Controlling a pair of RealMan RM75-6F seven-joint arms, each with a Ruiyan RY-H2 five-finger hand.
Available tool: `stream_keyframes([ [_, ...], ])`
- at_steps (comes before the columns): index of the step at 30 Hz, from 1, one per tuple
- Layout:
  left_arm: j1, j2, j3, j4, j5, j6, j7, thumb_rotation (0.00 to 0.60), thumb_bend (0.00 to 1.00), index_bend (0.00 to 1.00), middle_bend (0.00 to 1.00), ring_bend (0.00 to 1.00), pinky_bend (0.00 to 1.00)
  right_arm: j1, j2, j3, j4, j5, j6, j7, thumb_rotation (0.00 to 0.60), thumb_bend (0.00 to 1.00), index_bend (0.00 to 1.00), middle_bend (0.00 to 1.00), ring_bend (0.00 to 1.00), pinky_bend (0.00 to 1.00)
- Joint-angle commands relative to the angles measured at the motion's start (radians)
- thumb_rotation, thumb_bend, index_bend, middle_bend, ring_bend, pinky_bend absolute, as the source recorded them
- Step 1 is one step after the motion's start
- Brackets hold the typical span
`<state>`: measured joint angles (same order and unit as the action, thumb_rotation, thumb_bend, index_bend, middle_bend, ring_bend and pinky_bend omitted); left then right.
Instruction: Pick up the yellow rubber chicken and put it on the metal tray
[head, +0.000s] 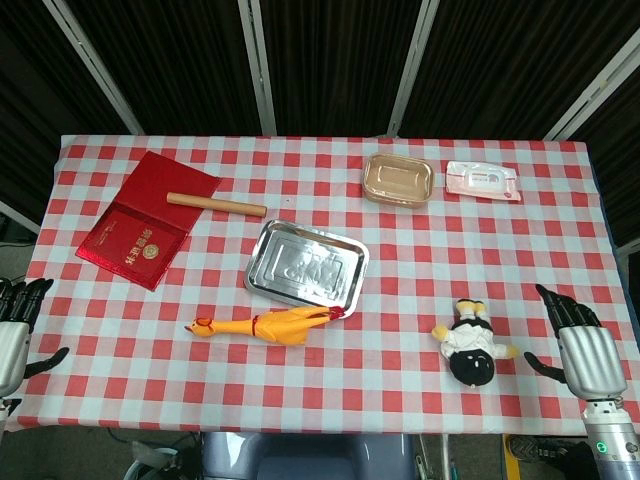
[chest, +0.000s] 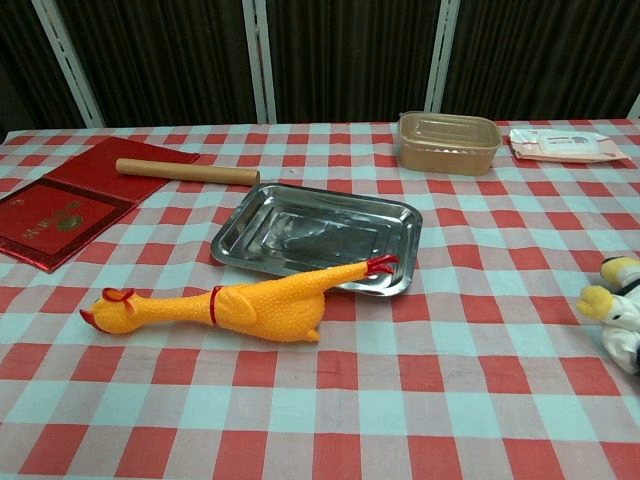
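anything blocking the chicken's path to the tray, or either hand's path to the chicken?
Nothing visible. The rubber chicken lies right beside the metal tray. Only bare cloth separates it from the left hand.

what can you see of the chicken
The chicken is yellow, looks like pebbled rubber, with a red comb, a red neck band and red feet. It lies on its side on the checked cloth, head toward the left, long neck stretched out. Its feet rest on the tray's near rim. Neither hand touches it.
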<state>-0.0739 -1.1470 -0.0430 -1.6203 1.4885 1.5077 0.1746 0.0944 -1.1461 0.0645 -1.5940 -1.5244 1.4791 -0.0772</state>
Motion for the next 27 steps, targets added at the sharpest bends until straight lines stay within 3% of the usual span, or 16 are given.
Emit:
stream_keyframes([
  [1, -0.014, 0.001, 0.006, -0.009, -0.013, -0.038, -0.019, 0.600, 0.01, 0.09, 0.11, 0.08, 0.00, -0.005, 0.002, -0.001, -0.001, 0.003, 0.005, 0.001, 0.600, 0.18, 0.02, 0.18, 0.18, 0.24],
  [15, -0.027, 0.002, 0.002, -0.013, 0.009, -0.037, -0.028, 0.600, 0.03, 0.11, 0.13, 0.09, 0.00, -0.019, 0.006, -0.004, 0.000, -0.010, 0.035, 0.015, 0.600, 0.18, 0.02, 0.18, 0.18, 0.24],
  [22, -0.083, 0.000, 0.008, -0.024, 0.045, -0.114, -0.031, 0.600, 0.04, 0.16, 0.17, 0.13, 0.01, -0.010, 0.002, -0.005, 0.003, -0.024, 0.028, 0.022, 0.600, 0.18, 0.02, 0.18, 0.18, 0.24],
  [25, -0.114, -0.018, 0.001, -0.023, 0.062, -0.141, -0.011, 0.600, 0.05, 0.19, 0.20, 0.16, 0.06, -0.009, 0.001, -0.006, 0.006, -0.027, 0.028, 0.025, 0.600, 0.18, 0.02, 0.18, 0.18, 0.24],
  [27, -0.139, -0.043, -0.005, -0.016, 0.067, -0.165, 0.021, 0.600, 0.05, 0.21, 0.22, 0.19, 0.15, -0.009, -0.001, -0.006, 0.008, -0.028, 0.028, 0.028, 0.600, 0.18, 0.02, 0.18, 0.18, 0.24],
])
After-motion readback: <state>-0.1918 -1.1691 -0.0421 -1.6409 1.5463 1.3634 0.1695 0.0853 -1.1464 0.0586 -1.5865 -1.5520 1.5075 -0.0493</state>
